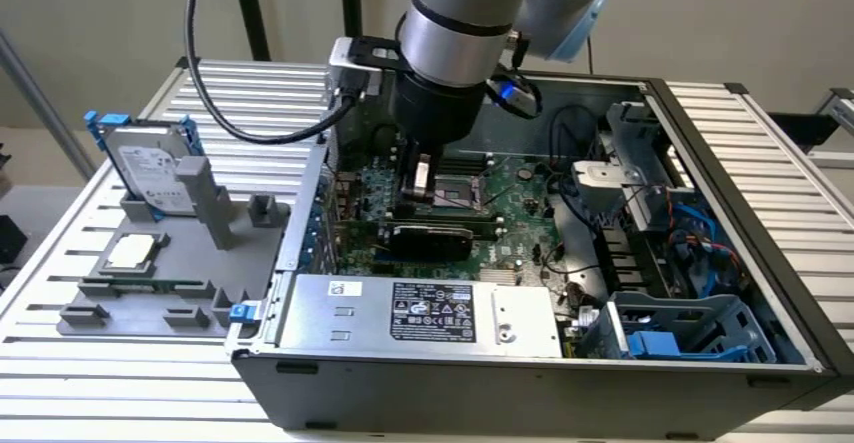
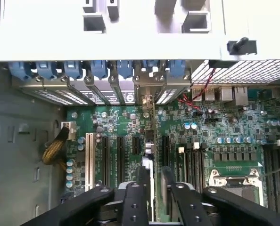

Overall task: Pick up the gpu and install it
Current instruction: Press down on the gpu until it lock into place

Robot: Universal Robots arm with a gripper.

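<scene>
Exterior view: the open computer box [image 1: 334, 378] sits on the desk [image 1: 767, 163]. The arm reaches down into it. The gpu [image 1: 427, 240] stands on its edge on the green board, at 6 o'clock from the pincer [image 1: 422, 185] and right under it. Its long side runs from 9 o'clock to 3 o'clock.

Wrist view: the gpu [image 2: 148, 150] looks like a thin strip. It runs straight out from the pincer [image 2: 154, 181] to the row of blue clips [image 2: 98, 69] on the back wall. I cannot tell if the pincer is clamped on it or loose.
</scene>
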